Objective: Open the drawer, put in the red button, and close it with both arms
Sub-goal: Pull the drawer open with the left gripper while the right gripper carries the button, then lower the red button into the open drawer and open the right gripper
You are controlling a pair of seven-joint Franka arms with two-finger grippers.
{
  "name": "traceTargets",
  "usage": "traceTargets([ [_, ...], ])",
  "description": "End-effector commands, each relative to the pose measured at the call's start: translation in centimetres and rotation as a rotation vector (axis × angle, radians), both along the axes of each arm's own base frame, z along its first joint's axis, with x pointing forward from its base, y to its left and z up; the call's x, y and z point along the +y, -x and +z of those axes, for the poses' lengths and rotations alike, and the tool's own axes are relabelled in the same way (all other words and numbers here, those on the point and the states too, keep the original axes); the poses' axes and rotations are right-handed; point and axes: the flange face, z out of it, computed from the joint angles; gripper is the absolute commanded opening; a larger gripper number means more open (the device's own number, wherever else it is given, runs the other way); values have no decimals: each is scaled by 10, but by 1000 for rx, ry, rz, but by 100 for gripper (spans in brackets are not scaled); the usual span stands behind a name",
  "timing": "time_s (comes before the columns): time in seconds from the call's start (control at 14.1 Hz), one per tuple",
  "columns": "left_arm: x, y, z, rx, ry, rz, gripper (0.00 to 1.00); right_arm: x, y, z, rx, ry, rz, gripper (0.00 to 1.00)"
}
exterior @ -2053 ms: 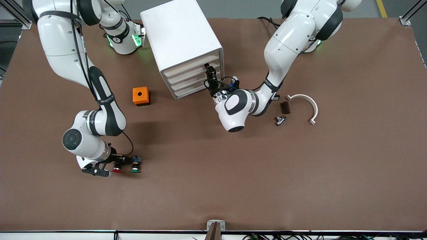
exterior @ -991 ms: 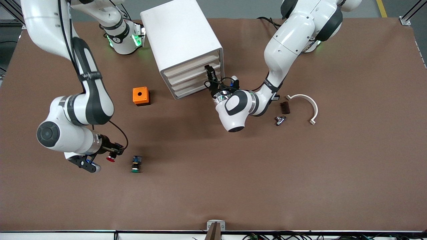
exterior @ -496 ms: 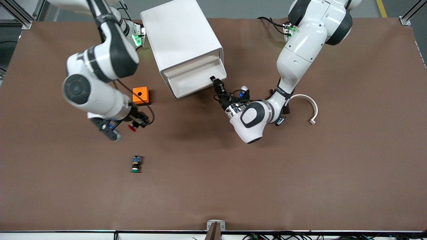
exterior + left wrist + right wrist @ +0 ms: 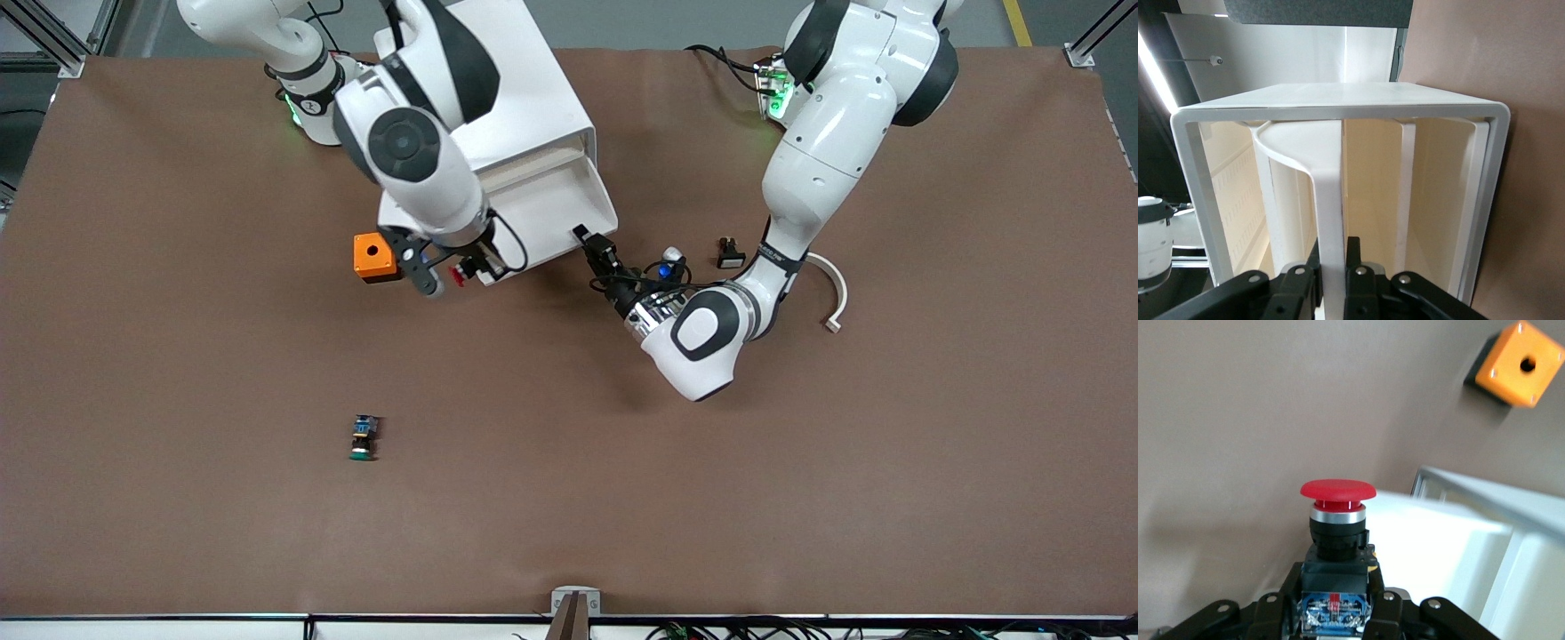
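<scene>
The white cabinet point(image 4: 480, 89) has one drawer point(image 4: 542, 209) pulled out toward the front camera. My left gripper point(image 4: 589, 242) is shut on the drawer's handle point(image 4: 1330, 220), a white strip pinched between the fingers point(image 4: 1353, 257) of that gripper point(image 4: 1333, 263). My right gripper point(image 4: 469, 267) is shut on the red button point(image 4: 458, 275) and hangs at the open drawer's corner toward the right arm's end. In the right wrist view the gripper point(image 4: 1336, 587) grips the black-and-blue body, with the red cap point(image 4: 1338, 490) pointing away and the drawer point(image 4: 1451, 547) just beside it.
An orange box with a hole point(image 4: 374, 256) stands on the table beside the right gripper. A green-capped switch point(image 4: 361, 439) lies nearer the front camera. A small black part point(image 4: 730, 255) and a white curved piece point(image 4: 831, 284) lie by the left arm.
The right gripper lifted the red button from beside the green switch and carried it up to the drawer's corner. The left gripper pulled the drawer out of the cabinet.
</scene>
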Motion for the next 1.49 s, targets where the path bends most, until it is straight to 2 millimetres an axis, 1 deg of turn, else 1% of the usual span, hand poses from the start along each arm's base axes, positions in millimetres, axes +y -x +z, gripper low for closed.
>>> traceTargets([
  [0.0, 4, -7, -4, 3, -1, 25, 18, 22, 31, -14, -15, -8, -84, 0],
  [0.07, 5, -8, -4, 2, 0, 27, 20, 32, 41, -22, -22, -9, -106, 0],
  [0.14, 7, -10, -3, -1, 2, 31, 24, 39, 49, -28, -27, -9, -123, 0],
  [0.21, 8, -12, 1, -11, 10, 32, 36, 51, 60, -33, -31, -10, -137, 0],
  [0.28, 10, -15, 3, -34, 35, 35, 51, 59, 68, -35, -35, -11, -150, 0],
  [0.35, 17, -22, 7, -75, 83, 45, 67, 69, 78, -37, -36, -7, -158, 0],
  [0.42, 18, -28, 15, -129, 139, 43, 77, 75, 85, -37, -35, -6, -164, 0],
  [0.5, 21, -34, 24, -193, 195, 38, 82, 80, 91, -37, -37, -6, -176, 0],
  [0.57, 23, -36, 30, -249, 244, 22, 85, 87, 97, -36, -44, -14, -187, 0],
  [0.71, 26, -36, 40, -375, 331, -50, 89, 98, 107, -41, -52, -9, -193, 0],
  [0.78, 30, -41, 50, -467, 385, -106, 91, 104, 111, -43, -65, -15, -212, 0],
  [0.85, 31, -45, 59, -540, 428, -154, 92, 105, 111, -49, -73, -3, -218, 0],
  [0.99, 32, -52, 68, -663, 495, -247, 97, 109, 112, -57, -77, 1, -225, 0],
  [1.13, 36, -63, 70, -792, 506, -323, 98, 111, 113, -67, -72, 14, -223, 0],
  [1.2, 33, -73, 83, -888, 506, -372, 98, 112, 115, -70, -69, 18, -221, 0],
  [1.27, 28, -77, 88, -968, 520, -437, 99, 112, 115, -76, -64, 28, -236, 0],
  [1.35, 28, -84, 96, -1043, 536, -474, 99, 116, 121, -77, -62, 31, -238, 0],
  [1.42, 29, -91, 102, -1115, 537, -508, 99, 117, 123, -77, -61, 33, -247, 2],
])
